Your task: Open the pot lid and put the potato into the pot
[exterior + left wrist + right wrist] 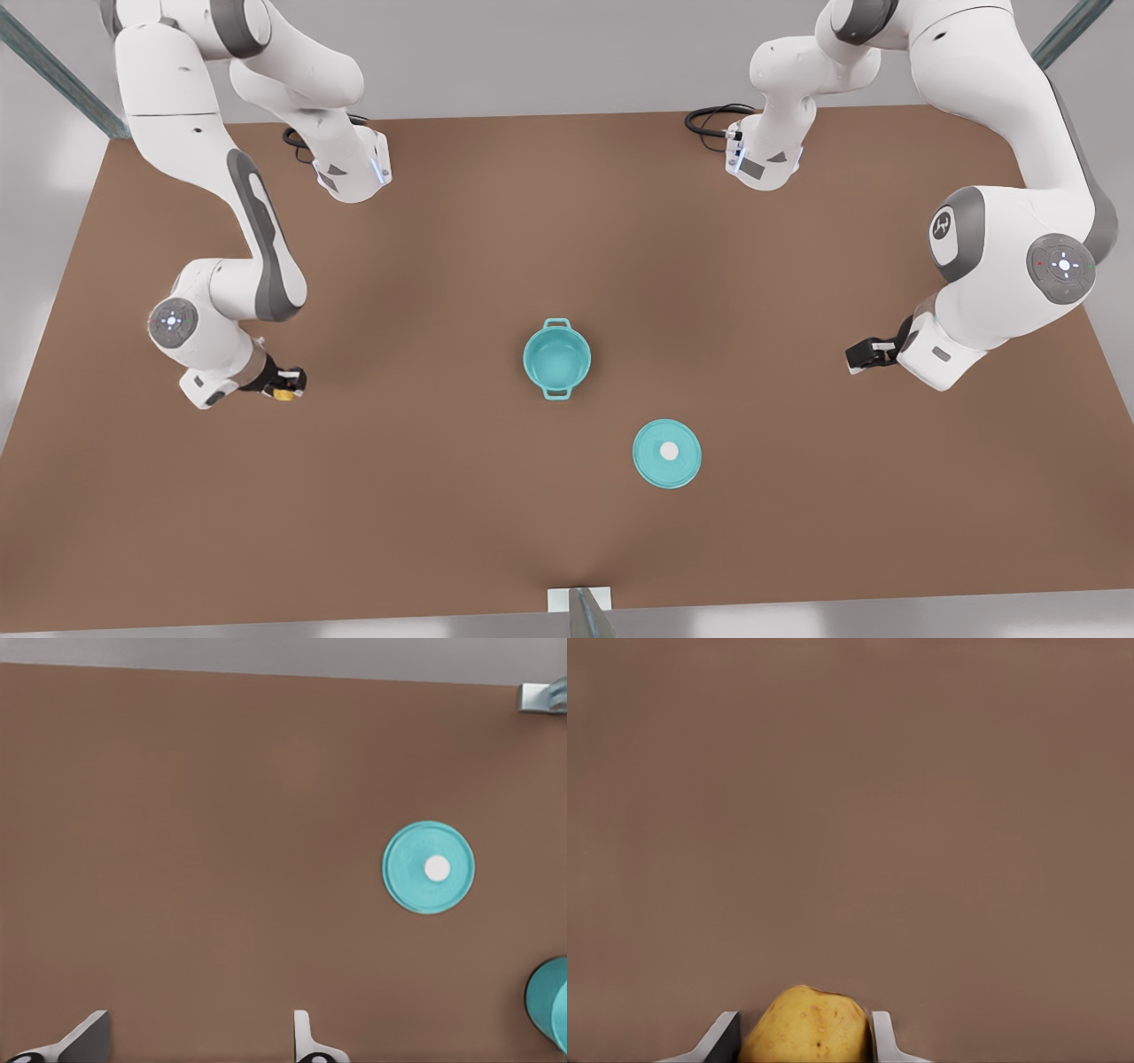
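Observation:
The teal pot [556, 357] stands uncovered in the middle of the brown table, its inside bare. The pot lid [666, 453] lies flat on the table beside it, knob up, toward the front view's right. My right gripper [285, 387] is far out at the front view's left, shut on the yellow potato [283, 395]. The right wrist view has the potato [806, 1025] pressed between both fingers of the right gripper [804, 1020]. My left gripper [859, 354] waits open at the front view's right. From the left gripper [195, 1041] I see the lid [429, 867] and the pot's edge [549, 1001].
The brown table [399, 496] stretches wide around the pot and lid. Both arm bases stand at its back edge, with black cables [709, 120] near both of them. A metal post on a white bracket [580, 611] sits at the near edge.

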